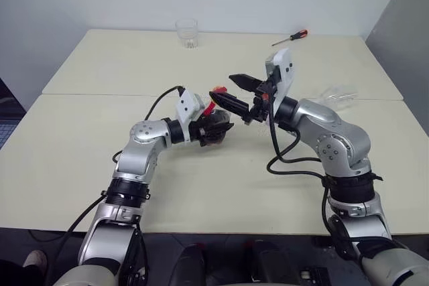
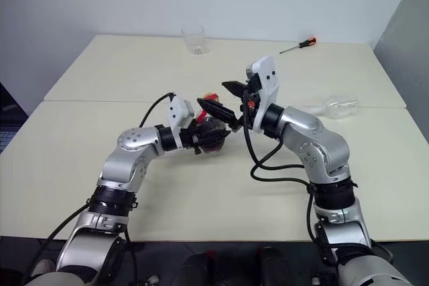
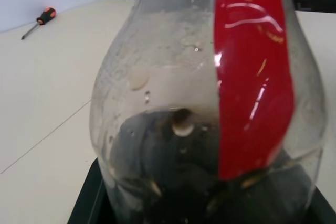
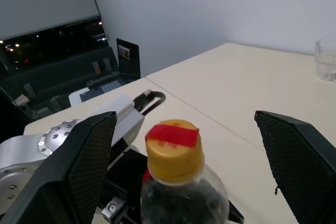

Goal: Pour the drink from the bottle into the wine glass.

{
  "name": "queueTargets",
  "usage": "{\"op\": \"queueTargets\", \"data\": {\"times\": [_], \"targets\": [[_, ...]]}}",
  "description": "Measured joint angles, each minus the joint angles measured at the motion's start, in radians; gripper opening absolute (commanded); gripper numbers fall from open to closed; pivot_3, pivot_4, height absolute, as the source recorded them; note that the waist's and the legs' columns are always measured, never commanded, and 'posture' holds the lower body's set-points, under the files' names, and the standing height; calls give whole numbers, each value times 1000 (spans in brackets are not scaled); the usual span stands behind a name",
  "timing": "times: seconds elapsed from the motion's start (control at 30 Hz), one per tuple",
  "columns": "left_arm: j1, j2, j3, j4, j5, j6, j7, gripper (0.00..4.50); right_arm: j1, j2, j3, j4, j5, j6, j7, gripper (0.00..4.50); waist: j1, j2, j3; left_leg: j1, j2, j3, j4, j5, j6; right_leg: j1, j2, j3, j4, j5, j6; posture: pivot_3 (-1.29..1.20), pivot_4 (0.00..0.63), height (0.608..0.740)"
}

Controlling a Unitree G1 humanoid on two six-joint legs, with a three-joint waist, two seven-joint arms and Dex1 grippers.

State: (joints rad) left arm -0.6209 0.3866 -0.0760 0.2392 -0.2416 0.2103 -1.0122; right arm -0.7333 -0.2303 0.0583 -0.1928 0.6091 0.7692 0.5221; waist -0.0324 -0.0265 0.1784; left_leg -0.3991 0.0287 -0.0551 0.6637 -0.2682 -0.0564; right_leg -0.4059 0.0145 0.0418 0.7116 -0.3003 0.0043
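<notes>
Your left end effector (image 2: 201, 132) is clenched on the bottle (image 1: 213, 128), your right end effector (image 4: 191, 161) spread wide around its cap (image 4: 174, 149).

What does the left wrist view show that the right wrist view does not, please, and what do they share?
Left wrist view: the small clear plastic bottle's bulbous body up close, dark brown drink pooled low, the red label strip, and an orange-handled screwdriver on the cream table.

Right wrist view: the bottle's yellow-and-red screw cap on, between the right gripper's wide-open jaws, the left gripper holding the bottle, and a clear stemless tumbler.

Shared: the bottle and table.
</notes>
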Motion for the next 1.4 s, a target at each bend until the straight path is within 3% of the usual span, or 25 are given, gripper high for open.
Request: {"op": "queueTargets", "data": {"times": [0.07,0.33,0.93,1.4], "targets": [[-2,-2,-1,0,0,0,-2,1967,-1,4,1,0,2,4,0,3895,0,0,0,0,0,0,0,0,0,0,0,0,0,0,0,0,150,740],[-26,-20,-1,4,-1,-4,-2,1967,-22,13,2,3,-3,3,1,1227,0,0,0,0,0,0,0,0,0,0,0,0,0,0,0,0,150,740],[-35,-28,-1,0,-15,18,-2,1967,-21,-2,15,4,-41,-41,43,1214,0,0,0,0,0,0,0,0,0,0,0,0,0,0,0,0,150,740],[138,101,1,-498,-254,395,-17,1967,-48,-119,-9,28,162,-30,413,1214,-2,1,2,0,1,-1,-1,0,0,0,0,0,-2,0,0,0,150,740]]}}
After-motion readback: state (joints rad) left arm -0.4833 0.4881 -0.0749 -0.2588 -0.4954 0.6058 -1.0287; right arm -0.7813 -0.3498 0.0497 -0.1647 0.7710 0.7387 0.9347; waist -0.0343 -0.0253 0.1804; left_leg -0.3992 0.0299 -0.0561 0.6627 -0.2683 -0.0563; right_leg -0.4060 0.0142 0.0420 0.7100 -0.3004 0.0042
